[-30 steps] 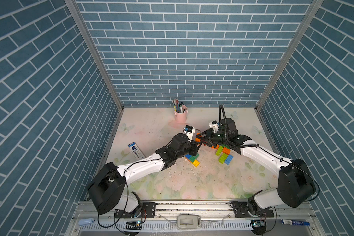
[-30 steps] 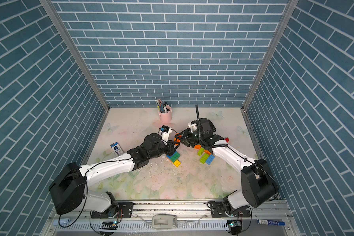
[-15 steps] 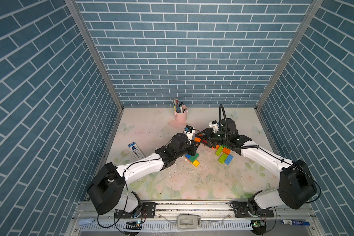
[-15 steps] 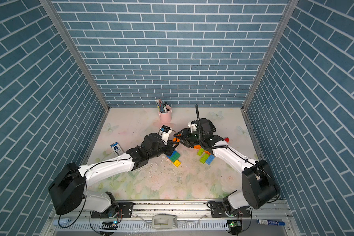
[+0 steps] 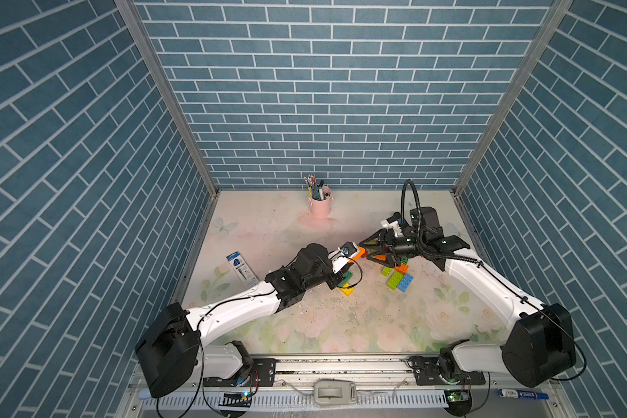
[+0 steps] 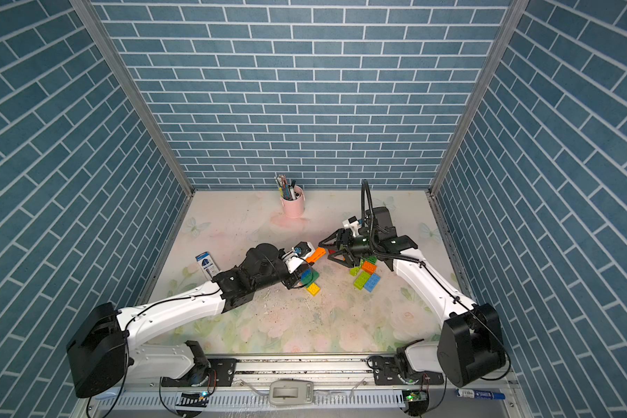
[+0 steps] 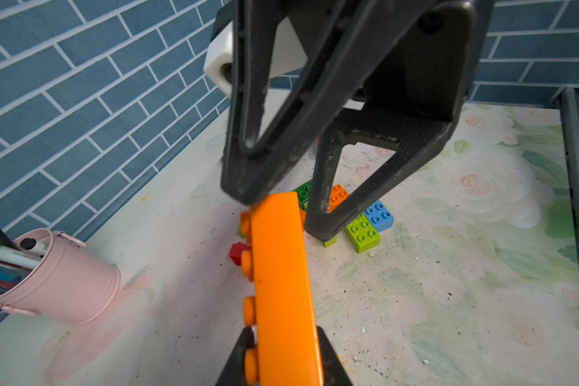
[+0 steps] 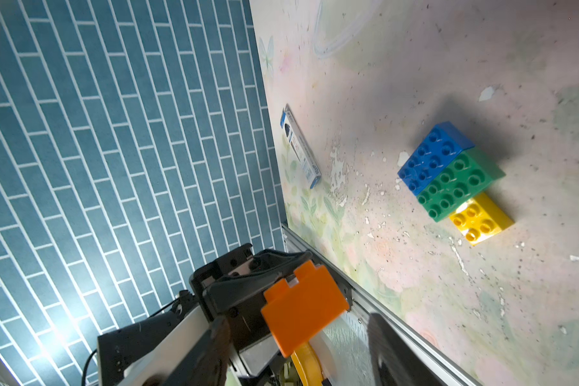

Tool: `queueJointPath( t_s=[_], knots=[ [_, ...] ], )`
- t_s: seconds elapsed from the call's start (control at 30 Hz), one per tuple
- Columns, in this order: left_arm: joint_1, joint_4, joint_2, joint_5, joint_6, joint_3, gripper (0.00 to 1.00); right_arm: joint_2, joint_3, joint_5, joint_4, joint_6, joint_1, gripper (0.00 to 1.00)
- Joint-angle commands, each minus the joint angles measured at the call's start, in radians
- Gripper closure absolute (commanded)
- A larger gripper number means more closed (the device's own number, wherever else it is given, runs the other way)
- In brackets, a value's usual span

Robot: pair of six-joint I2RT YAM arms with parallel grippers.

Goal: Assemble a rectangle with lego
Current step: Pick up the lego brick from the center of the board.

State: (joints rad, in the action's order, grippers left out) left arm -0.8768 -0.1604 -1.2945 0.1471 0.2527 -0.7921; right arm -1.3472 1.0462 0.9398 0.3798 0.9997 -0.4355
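My left gripper is shut on one end of an orange lego brick, held above the table and seen in both top views. My right gripper is open, its two fingers spread either side of the brick's far end. On the table under the left arm lies a joined row of a blue brick, a green brick and a yellow brick. Below the right gripper sit a lime brick, a light blue brick, a small orange brick and a red brick.
A pink cup of pens stands at the back middle. A blue and white box lies near the left wall. Blue tiled walls close in three sides. A marker lies on the front rail.
My right gripper has opened off the far end of the orange brick. The left gripper has stayed shut on it, and has turned, while the right one has moved up and away a little.
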Motion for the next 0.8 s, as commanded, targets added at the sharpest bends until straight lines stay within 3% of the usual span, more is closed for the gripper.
queueJointPath(
  t_s=[0.0,0.13,0.3,0.53,0.63,0.77],
  knots=[
    [-0.002,0.009,-0.002,0.079,0.032,-0.022,1.0,-0.025,0.04,0.029,0.06,-0.091,-0.018,0.36],
    [-0.002,0.015,0.016,0.089,0.033,-0.017,1.0,-0.053,0.055,0.017,0.076,-0.117,-0.02,0.42],
    [-0.004,0.048,0.018,0.067,0.06,-0.021,1.0,-0.073,0.048,0.017,0.036,-0.073,-0.023,0.57],
    [-0.004,0.053,0.012,0.043,0.065,-0.032,0.99,-0.069,0.009,0.003,-0.032,-0.017,-0.028,0.7],
    [-0.004,0.051,0.01,0.01,0.041,-0.033,0.85,-0.057,-0.027,-0.009,-0.106,0.029,-0.028,0.74],
    [-0.002,0.051,0.023,-0.025,0.029,-0.019,0.57,-0.023,-0.063,-0.05,-0.148,0.043,-0.02,0.75]
  ],
)
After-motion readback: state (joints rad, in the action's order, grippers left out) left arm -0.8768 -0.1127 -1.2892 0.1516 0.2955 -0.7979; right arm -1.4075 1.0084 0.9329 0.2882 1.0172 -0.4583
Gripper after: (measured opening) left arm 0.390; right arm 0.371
